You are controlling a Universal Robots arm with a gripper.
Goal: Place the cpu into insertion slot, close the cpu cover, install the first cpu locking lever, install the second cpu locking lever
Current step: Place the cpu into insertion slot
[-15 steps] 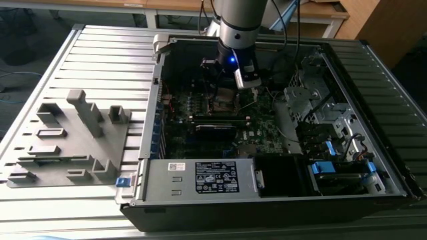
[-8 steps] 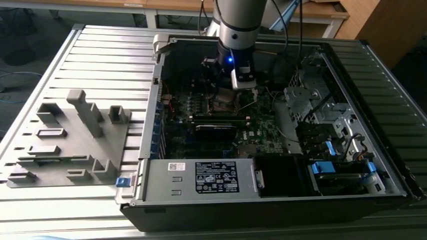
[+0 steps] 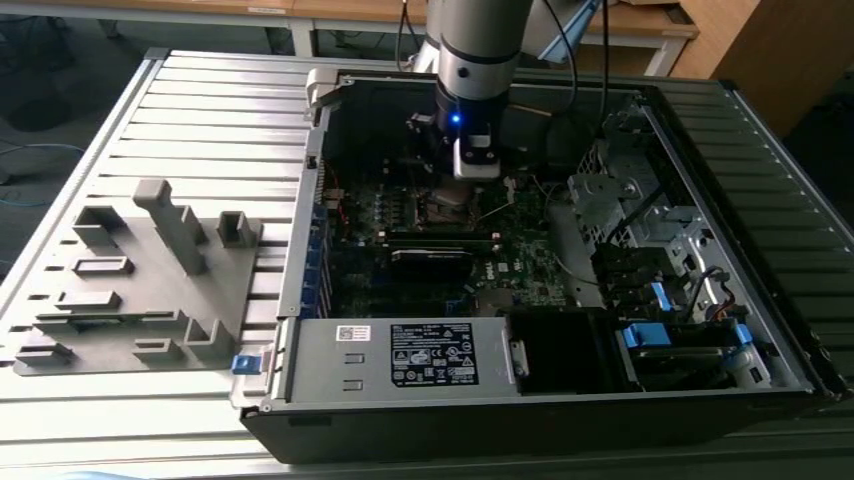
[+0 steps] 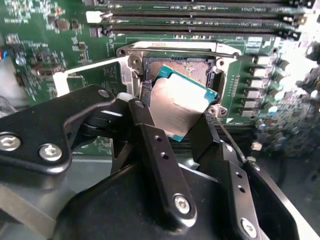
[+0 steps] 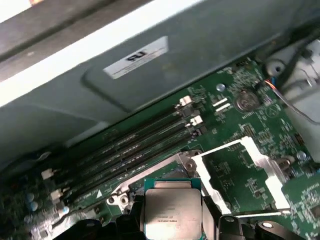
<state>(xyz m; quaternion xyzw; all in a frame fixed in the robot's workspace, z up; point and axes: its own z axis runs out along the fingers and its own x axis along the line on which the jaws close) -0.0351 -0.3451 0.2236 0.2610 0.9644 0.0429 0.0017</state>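
My gripper [image 4: 175, 115] is shut on the cpu [image 4: 181, 102], a flat square chip with a dull grey top and a teal edge. One black finger [image 4: 150, 135] sits on each side of it. The cpu hangs tilted just above the insertion slot [image 4: 172, 64], a dark square socket with a silver rim. The first wrist view shows the cpu [image 5: 172, 212] over the insertion slot [image 5: 167, 179]. The cpu cover [image 4: 85, 70], a thin silver frame, is swung open beside the socket and appears as the cpu cover [image 5: 250, 165]. In the exterior view the gripper [image 3: 470, 185] hovers over the insertion slot [image 3: 451, 207].
Rows of memory slots [image 4: 200, 20] run close behind the socket. The open computer case [image 3: 307, 250] lies on a slatted table, with a labelled metal box [image 3: 400, 355] at its near end and drive bays [image 3: 654, 300] on the exterior view's right. A grey fixture [image 3: 134, 280] lies on that view's left.
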